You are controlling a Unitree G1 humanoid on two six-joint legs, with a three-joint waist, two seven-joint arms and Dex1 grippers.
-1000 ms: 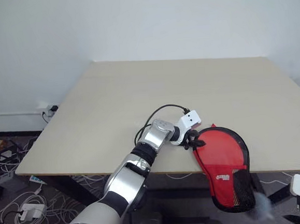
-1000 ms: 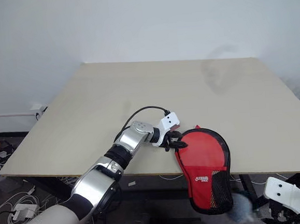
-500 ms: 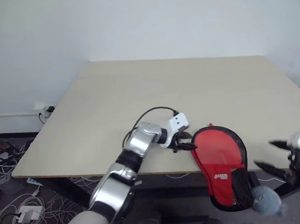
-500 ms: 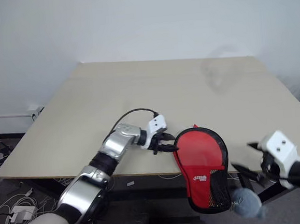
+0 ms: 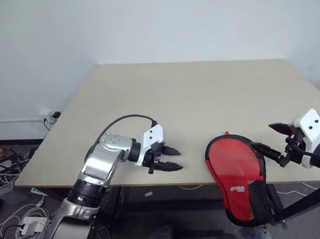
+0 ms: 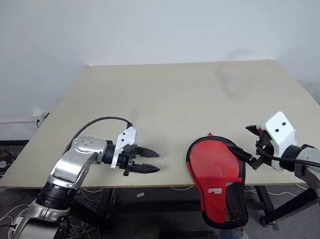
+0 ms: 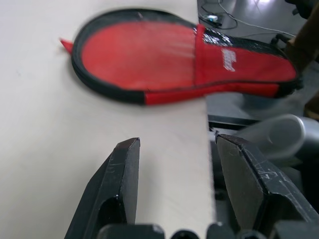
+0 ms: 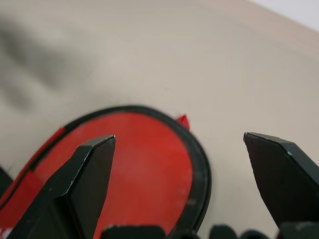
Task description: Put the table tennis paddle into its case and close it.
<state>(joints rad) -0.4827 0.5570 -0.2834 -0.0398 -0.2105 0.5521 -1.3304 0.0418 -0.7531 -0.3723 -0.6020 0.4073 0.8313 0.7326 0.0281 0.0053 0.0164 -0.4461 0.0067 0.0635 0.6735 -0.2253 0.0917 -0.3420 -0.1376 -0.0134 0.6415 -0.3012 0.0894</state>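
Lying half off the counter's [image 5: 147,93] near edge, the case [image 5: 237,174] sits between both empty, spread-fingered hands: left hand [image 5: 173,158] apart, right hand [image 5: 268,140] just beside its rim.

One red case [image 5: 235,168], lying half over the near edge. One table [image 5: 191,95], beige-topped. Two end effectors: left end effector [image 5: 171,158] and right end effector [image 5: 271,140], each with two black fingers. One white power strip [image 5: 31,224] among floor cables.
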